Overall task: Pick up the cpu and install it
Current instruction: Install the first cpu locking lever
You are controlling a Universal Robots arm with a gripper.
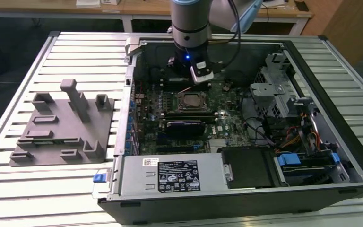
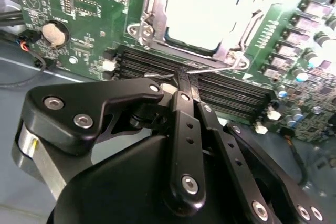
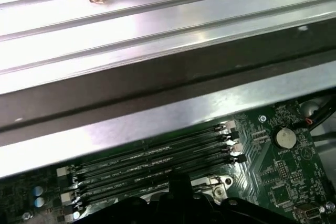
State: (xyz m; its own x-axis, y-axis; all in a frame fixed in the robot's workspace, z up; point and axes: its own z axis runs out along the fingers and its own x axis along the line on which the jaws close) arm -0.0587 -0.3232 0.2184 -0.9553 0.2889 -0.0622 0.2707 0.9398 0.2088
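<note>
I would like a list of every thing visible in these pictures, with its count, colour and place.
Silvery-white square cpu: one, lying in the metal-framed socket on the motherboard.
Green motherboard: one, inside the case.
Black memory slots: four, in a row beside the socket.
Round silver coin battery: one, on the motherboard.
Open black computer case: one, on the slatted metal table.
Grey plastic block fixture: one, at the exterior view's left.
Black gripper: one, shut, empty, near the socket.

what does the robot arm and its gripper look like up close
The arm is a silver-grey cylinder with a light blue band at its top, black cables hanging beside it and a small blue light near the wrist. The gripper is matte black, built of flat linked bars joined by silver screws and round pins, with slim black fingers.
</note>
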